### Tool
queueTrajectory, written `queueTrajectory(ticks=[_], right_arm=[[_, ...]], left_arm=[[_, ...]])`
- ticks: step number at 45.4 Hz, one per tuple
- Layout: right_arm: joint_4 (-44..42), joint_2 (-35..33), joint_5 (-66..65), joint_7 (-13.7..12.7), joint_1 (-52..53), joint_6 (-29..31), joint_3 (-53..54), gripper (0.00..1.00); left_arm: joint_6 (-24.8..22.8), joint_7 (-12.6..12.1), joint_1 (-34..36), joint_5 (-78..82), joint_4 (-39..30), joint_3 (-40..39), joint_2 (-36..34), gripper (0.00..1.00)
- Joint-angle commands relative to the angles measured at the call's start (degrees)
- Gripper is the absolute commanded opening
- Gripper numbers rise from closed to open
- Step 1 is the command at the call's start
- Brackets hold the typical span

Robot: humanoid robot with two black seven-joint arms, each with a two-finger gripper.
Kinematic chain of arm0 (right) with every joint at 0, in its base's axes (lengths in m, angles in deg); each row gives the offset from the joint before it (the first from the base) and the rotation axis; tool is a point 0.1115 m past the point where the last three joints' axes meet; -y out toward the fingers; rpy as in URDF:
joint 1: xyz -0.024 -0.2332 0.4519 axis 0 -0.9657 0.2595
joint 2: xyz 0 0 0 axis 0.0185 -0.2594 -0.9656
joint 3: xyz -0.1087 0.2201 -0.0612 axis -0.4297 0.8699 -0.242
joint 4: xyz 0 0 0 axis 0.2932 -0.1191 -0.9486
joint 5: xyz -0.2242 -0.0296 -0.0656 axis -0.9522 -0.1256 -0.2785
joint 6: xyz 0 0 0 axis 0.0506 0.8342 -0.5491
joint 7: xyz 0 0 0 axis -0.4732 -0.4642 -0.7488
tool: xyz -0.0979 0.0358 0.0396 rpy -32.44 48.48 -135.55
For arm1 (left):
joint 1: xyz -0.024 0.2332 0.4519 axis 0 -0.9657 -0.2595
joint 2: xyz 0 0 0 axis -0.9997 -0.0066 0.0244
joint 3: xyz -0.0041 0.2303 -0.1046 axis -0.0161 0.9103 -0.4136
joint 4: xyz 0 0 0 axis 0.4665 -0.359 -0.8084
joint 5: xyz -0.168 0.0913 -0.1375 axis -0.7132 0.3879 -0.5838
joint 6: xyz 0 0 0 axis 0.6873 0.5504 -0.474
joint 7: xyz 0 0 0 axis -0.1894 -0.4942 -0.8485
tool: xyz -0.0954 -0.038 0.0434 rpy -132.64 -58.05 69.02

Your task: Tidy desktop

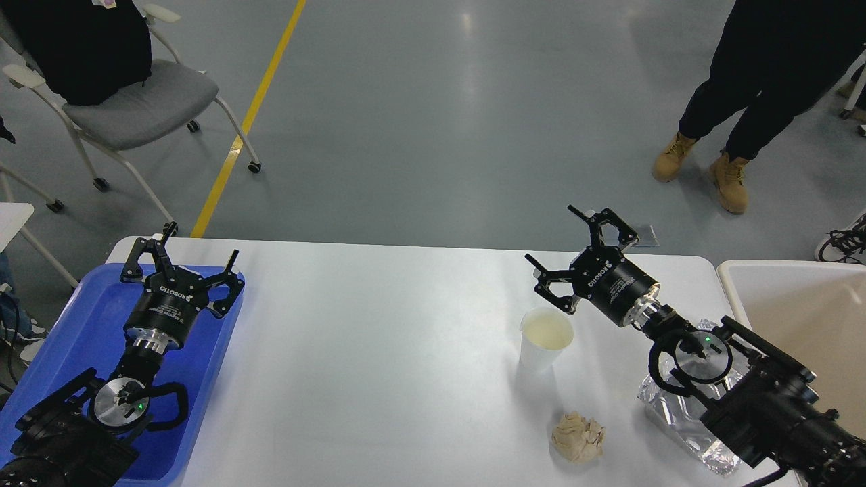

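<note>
The white desktop [379, 352] spans the view. On it, right of centre, stands a white paper cup [545, 337] with pale liquid inside. A crumpled beige paper ball [577, 437] lies nearer the front edge. A clear crinkled plastic wrapper [683, 412] lies at the right, partly hidden under my right arm. My right gripper [556, 239] is open and empty, hovering just behind and to the right of the cup. My left gripper [200, 241] is open and empty above the far end of the blue tray [74, 338].
A beige bin [805, 325] stands off the desktop's right edge. Beyond the table are a grey chair [135, 101] with a black bag, a yellow floor line [250, 115], and a person's legs in tan boots [703, 169].
</note>
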Motion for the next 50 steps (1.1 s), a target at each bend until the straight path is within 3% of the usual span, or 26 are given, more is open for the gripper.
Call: queueTrajectory(ticks=[1,50], right_arm=[[-0.6,-0.1,0.0,0.0,0.7,-0.2,0.0,1.0],[0.1,-2.1,-0.1,-0.2,2.9,-1.1,-0.1,1.0]], left_arm=[[0.1,0.1,-0.1,0.1,0.0,0.0,0.0,0.99],[0.1,0.1,0.0,0.0,0.0,0.0,0.0,0.99]])
